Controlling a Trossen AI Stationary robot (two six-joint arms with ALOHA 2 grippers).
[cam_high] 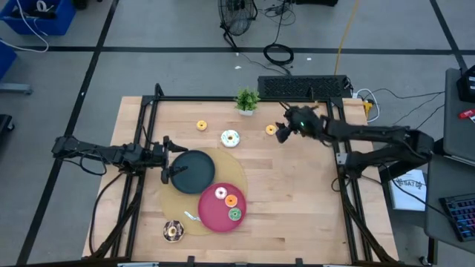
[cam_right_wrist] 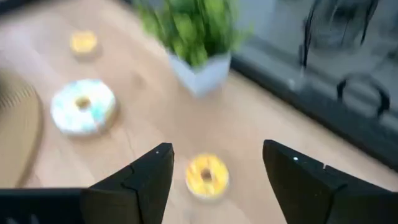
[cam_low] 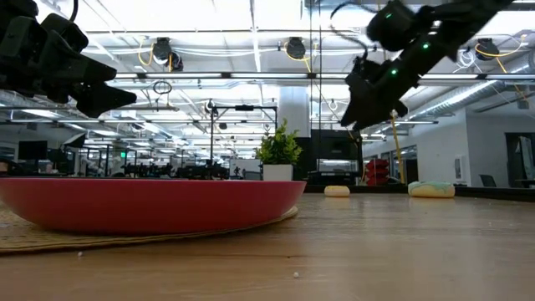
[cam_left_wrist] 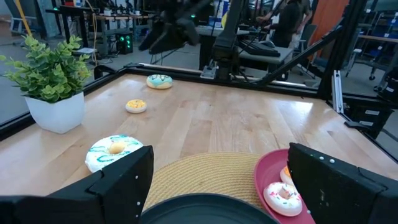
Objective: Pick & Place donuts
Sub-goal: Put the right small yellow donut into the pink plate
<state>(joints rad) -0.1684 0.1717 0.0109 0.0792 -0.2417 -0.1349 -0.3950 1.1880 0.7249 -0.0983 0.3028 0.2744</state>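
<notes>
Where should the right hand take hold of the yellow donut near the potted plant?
Across the ring, from straight above: the yellow donut lies flat on the table, hole up, nothing touching it. The open right hand already hovers over it; one finger on each outer side, I'd judge.

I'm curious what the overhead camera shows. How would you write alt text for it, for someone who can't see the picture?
Seen from above, the right gripper hangs open beside a yellow donut near the far edge of a wooden table. The left gripper hangs open over a dark plate; beside it, a pink plate holds three donuts. Other donuts and a potted plant are scattered around.
</notes>
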